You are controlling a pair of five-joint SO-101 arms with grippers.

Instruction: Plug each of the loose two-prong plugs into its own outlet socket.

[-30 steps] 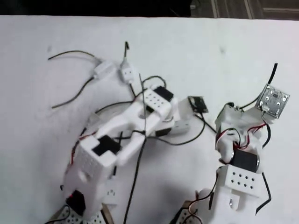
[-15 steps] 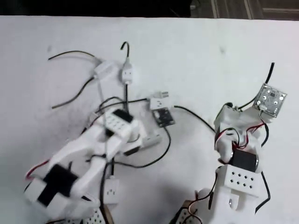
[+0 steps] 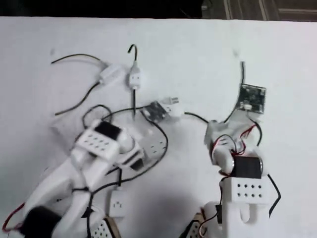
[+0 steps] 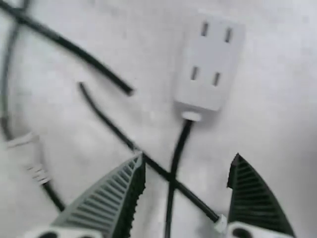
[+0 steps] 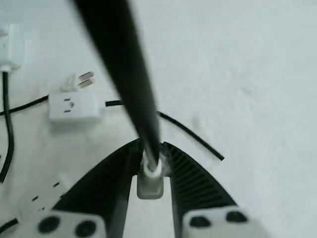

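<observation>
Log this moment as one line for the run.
left pincer open over black cord, outlet socket just beyond | right pincer shut on white cord end

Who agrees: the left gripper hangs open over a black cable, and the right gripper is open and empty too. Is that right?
Not quite. The right gripper is shut on a white plug with a black cord, as the right wrist view shows. The left gripper does hang open over a black cable.

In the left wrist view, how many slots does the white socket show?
4 on the socket: one pair at the end away from its cord, one pair nearer the cord. None looks hidden.
</observation>
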